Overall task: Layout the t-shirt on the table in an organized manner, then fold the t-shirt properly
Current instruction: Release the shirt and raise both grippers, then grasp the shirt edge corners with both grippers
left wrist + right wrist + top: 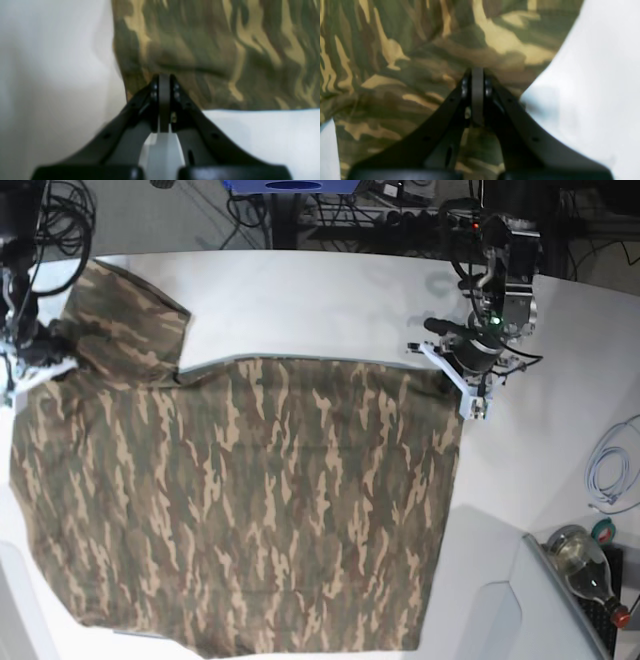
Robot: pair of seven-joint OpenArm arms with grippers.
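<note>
Left gripper [164,82]: pinching t-shirt [240,510] edge at 1 o'clock.
Right gripper [477,75]: pinching cloth at 10 o'clock.
Table [330,300]: white, bare.
Tip: pull both sides evenly, keep flat.

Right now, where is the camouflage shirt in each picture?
Left wrist: green, brown and tan camouflage cloth t-shirt fills upper right.
Right wrist: it covers left and centre.
Base: spread across the middle.
Shared landmark: smooth white table beside its edge.

Base view high overhead, wrist views close along fingers [164,82], all sharing t-shirt [240,510], table [330,300]
</note>
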